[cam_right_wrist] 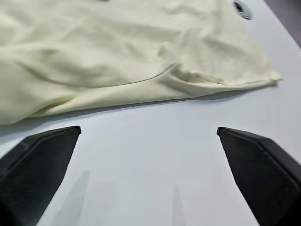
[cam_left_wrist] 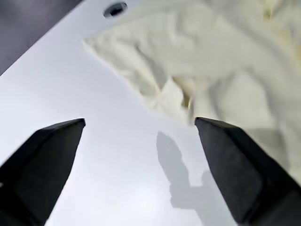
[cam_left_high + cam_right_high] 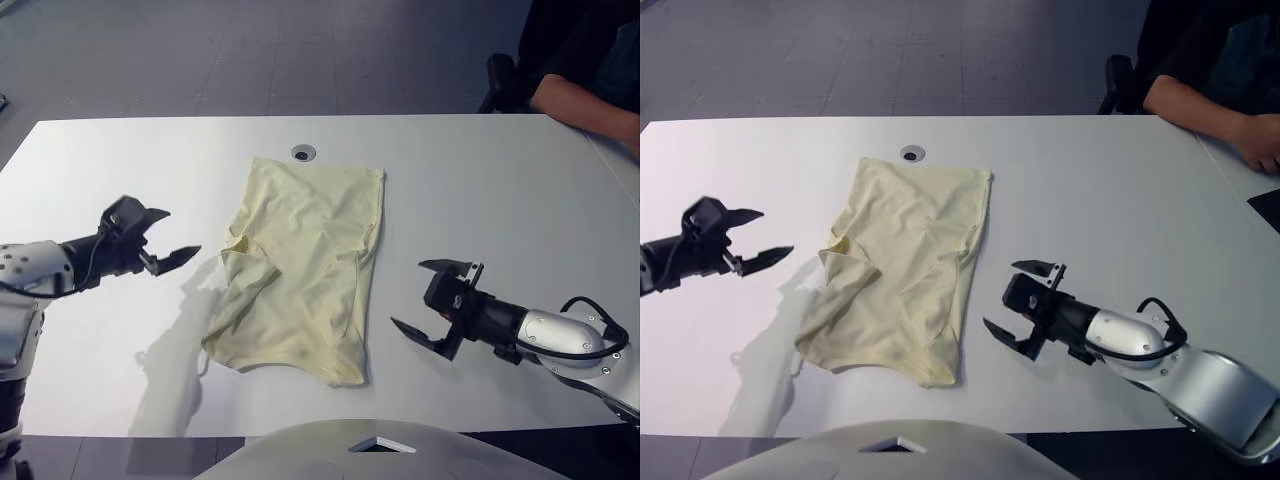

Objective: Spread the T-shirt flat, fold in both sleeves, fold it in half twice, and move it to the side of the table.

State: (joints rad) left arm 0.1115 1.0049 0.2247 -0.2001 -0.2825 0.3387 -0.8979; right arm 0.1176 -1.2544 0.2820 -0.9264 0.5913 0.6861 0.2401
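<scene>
My left jaws and right jaws gape wide and empty, the T-shirt (image 3: 300, 270) lying rumpled on the tabletop (image 3: 500, 180) between them: light, limp cloth, I judge, best pinched at its edges.

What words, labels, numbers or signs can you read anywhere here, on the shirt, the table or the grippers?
None can be read. The pale yellow T-shirt shows no print, the white table carries no lettering, and neither the left gripper nor the right gripper has a legible marking.
</scene>
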